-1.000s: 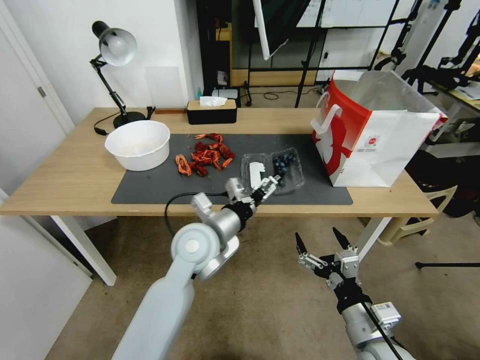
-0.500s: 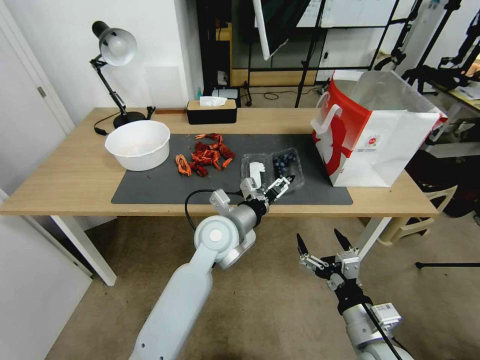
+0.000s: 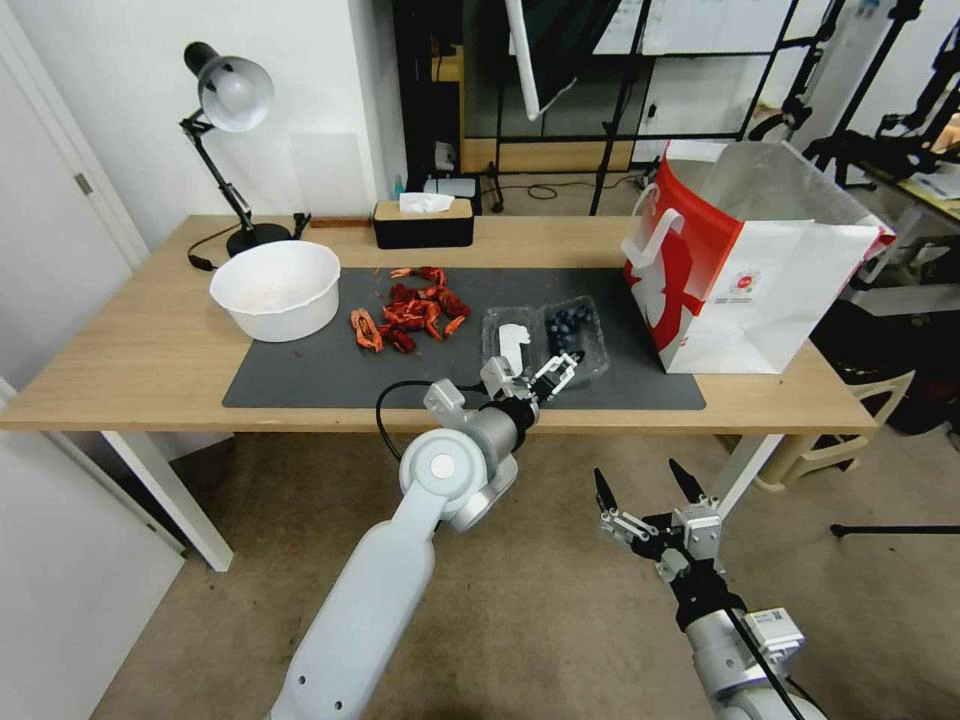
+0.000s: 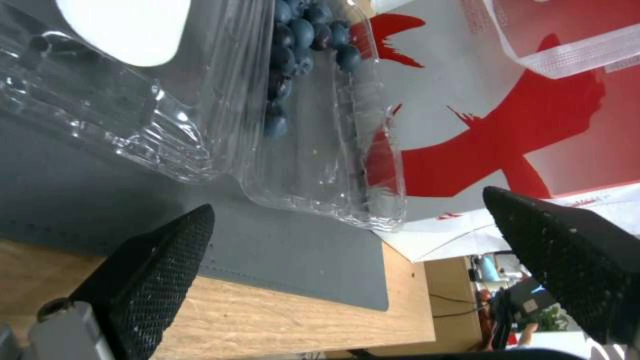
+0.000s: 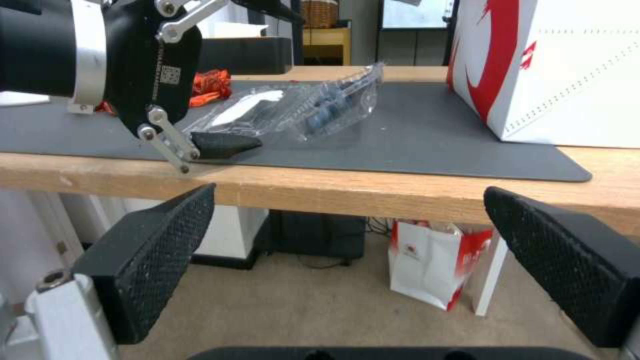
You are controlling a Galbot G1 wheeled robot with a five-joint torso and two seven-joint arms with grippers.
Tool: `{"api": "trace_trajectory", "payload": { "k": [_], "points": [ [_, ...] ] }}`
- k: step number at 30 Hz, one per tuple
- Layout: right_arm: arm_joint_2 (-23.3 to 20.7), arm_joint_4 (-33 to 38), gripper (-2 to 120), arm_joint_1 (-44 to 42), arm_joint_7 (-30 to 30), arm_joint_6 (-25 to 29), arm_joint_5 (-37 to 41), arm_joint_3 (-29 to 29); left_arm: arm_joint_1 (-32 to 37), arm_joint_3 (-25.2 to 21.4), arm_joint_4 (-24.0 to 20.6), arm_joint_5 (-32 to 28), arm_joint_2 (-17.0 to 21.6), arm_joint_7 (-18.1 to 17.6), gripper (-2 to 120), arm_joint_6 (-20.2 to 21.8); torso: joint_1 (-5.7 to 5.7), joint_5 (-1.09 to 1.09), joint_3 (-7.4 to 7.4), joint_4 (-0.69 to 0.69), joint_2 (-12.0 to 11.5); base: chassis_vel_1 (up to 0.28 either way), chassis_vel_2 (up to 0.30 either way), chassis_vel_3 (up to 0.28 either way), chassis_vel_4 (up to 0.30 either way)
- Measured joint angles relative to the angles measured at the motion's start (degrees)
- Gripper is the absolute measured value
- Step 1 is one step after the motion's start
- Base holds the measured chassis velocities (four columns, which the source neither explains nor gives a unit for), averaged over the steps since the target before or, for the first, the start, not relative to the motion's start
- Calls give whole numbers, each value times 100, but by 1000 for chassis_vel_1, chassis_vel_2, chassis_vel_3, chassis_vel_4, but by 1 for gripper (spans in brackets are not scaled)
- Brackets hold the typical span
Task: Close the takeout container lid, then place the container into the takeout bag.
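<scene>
Your desk (image 3: 150, 350) is a light wooden one with a dark grey mat (image 3: 330, 370) across its middle, in a room cluttered with stands behind. You can see the takeout container (image 3: 577, 338) lying open on the mat toward the front edge, blueberries in its tray, with the lid (image 3: 510, 343) folded flat beside it, white label up. Just right of it, at the desk's right end, stands the takeout bag (image 3: 745, 280), mouth open. Your left gripper (image 3: 561, 370) hovers at the container's front edge, fingers spread wide and holding nothing. Your right gripper (image 3: 640, 485) hangs in front of the desk's front edge, fingers also wide apart and empty.
</scene>
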Motion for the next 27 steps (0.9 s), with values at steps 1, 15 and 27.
{"api": "trace_trajectory", "payload": {
  "k": [1,15,27],
  "points": [
    [0,0,100,0,0,0,0,0,0,0,0,0,0,0,100,0,0,0,0,0,0,0,0,0,0],
    [6,-49,100,16,0,19,-28,-13,-49,-45,17,-125,-30,-357,100,-44,0,0,0,0,0,0,0,0,0],
    [14,-80,100,30,1,41,-57,-29,-85,-108,23,-156,-67,-508,100,-70,0,0,0,0,0,0,0,0,0]
  ]
}}
